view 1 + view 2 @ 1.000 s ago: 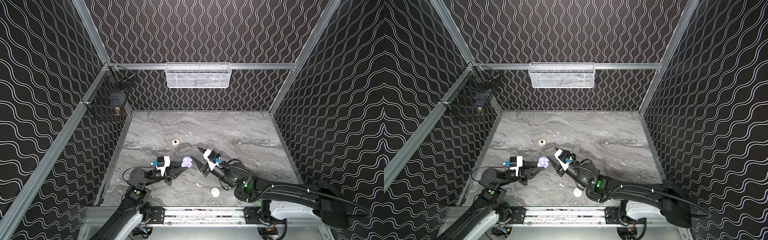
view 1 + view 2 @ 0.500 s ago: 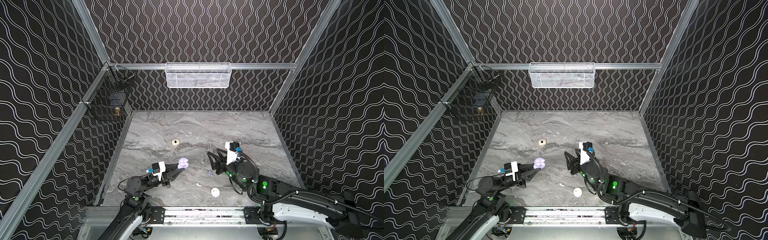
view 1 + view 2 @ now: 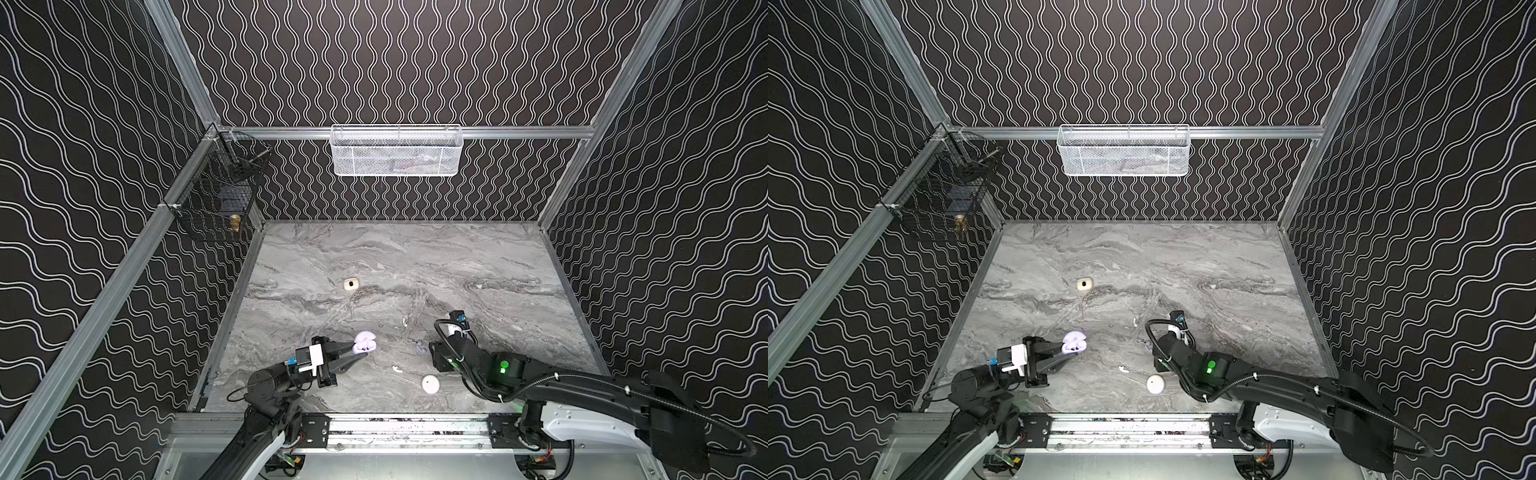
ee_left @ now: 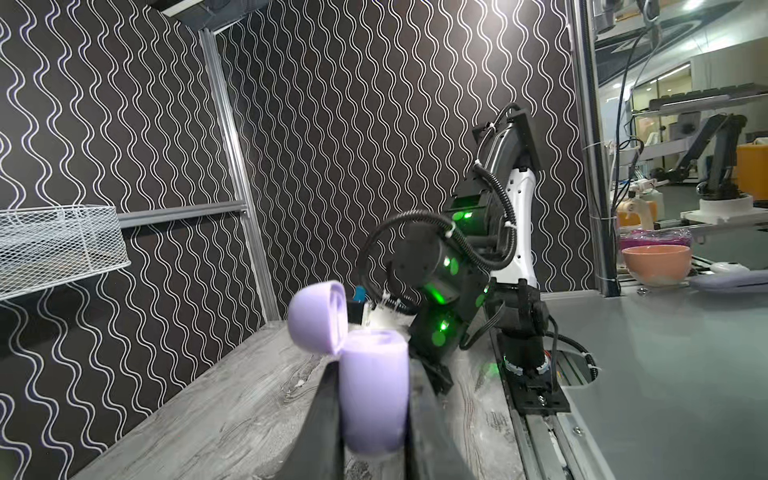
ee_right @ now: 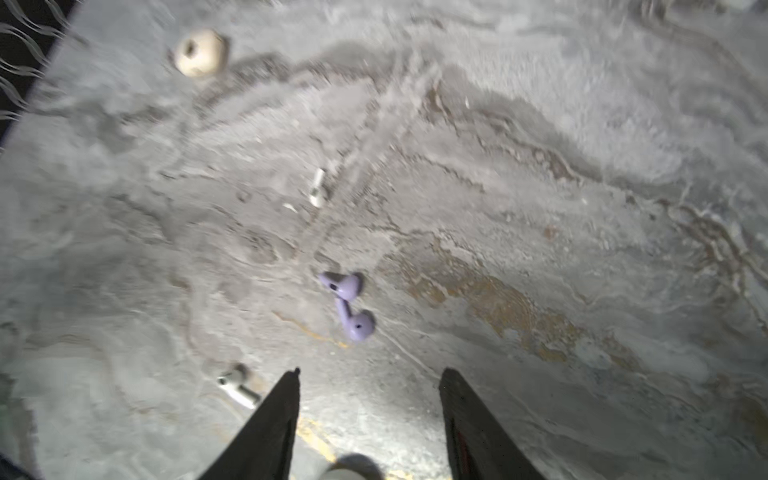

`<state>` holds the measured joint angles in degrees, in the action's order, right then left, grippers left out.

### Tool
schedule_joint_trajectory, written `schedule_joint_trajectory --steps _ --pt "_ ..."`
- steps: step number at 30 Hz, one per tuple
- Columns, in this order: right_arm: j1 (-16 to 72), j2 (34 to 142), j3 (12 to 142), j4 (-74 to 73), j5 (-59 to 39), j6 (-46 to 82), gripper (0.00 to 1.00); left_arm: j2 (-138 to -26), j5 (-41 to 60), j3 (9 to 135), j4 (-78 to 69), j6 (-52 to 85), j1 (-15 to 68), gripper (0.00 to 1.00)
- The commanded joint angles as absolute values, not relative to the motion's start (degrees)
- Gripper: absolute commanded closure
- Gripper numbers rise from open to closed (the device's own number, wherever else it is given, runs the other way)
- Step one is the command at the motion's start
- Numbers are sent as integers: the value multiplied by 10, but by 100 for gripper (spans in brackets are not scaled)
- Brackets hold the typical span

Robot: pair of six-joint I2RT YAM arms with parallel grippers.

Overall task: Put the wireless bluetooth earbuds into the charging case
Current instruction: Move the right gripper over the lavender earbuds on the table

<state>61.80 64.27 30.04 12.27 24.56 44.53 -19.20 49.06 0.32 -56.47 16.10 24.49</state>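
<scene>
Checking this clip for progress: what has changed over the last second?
The right gripper drew back rightward from the open lavender plastic charging case and now hangs open above two lavender stemmed earbuds. The left gripper, shut on that case, carried it slightly toward the front. The square cream case, round white case and two white earbuds stayed put.

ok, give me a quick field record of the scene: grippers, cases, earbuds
left gripper: shut on lavender case
lavender case: lid open, upright between the jaws
right gripper: open, empty, above table
lavender earbuds: two, loose on table, touching, just ahead of right gripper
white earbuds: two, loose on table, apart
cream case: on table, toward the back
white round case: on table near front edge, looks closed
task state: lavender earbuds not yet in case
</scene>
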Motion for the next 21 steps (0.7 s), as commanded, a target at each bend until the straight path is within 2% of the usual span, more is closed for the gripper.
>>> schedule_joint_trajectory --steps 1,9,14,21 --pt "606 689 320 114 204 444 48 -173 479 13 -500 133 245 100" --pt "603 843 407 144 174 392 53 -121 426 49 -332 74 246 100" --pt "603 904 443 180 201 383 53 -117 424 50 -326 72 245 100" --pt "603 931 446 193 224 394 53 -137 427 53 -334 73 246 100"
